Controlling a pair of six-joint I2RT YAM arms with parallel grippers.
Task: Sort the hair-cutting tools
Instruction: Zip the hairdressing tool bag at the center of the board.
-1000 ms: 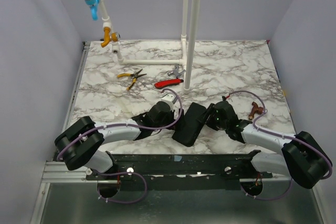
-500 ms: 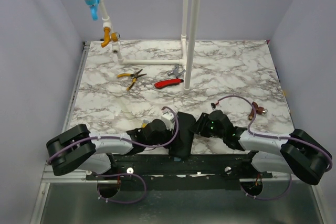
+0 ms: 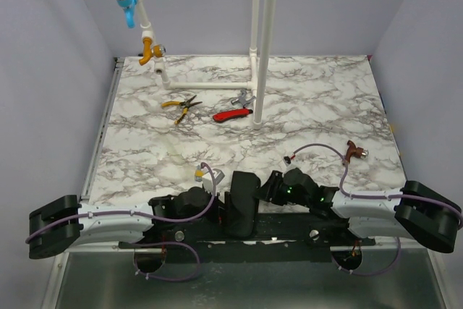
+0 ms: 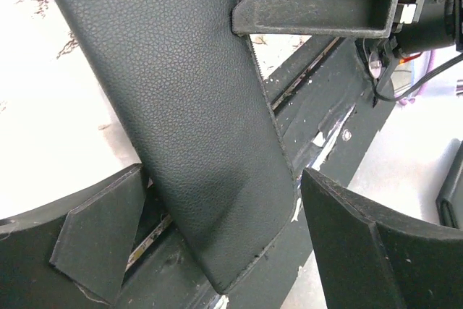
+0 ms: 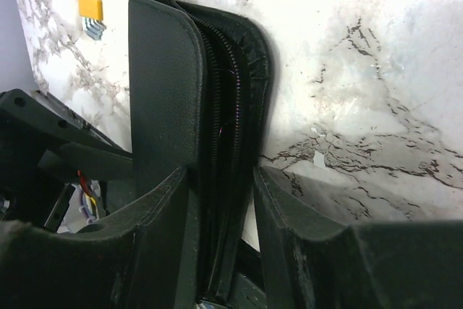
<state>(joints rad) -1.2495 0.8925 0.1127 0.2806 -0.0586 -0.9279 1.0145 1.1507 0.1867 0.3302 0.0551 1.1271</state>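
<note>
Sorting looks not yet begun: the black case [image 3: 242, 204] appears unzipped, with no hair-cutting tools showing. The right fingers [image 5: 163, 244] pinch its zipper edge. The left fingers [image 4: 362, 251] straddle it, spread wide.

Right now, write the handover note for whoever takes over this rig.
Left gripper: open, fingers either side of the black zip case, not clamping it.
Right gripper: shut on the case.
Case lies at the table's near edge.
Done: nothing sorted; no comb or scissors in view.
To do: open the case, take out the tools, sort them.
</note>
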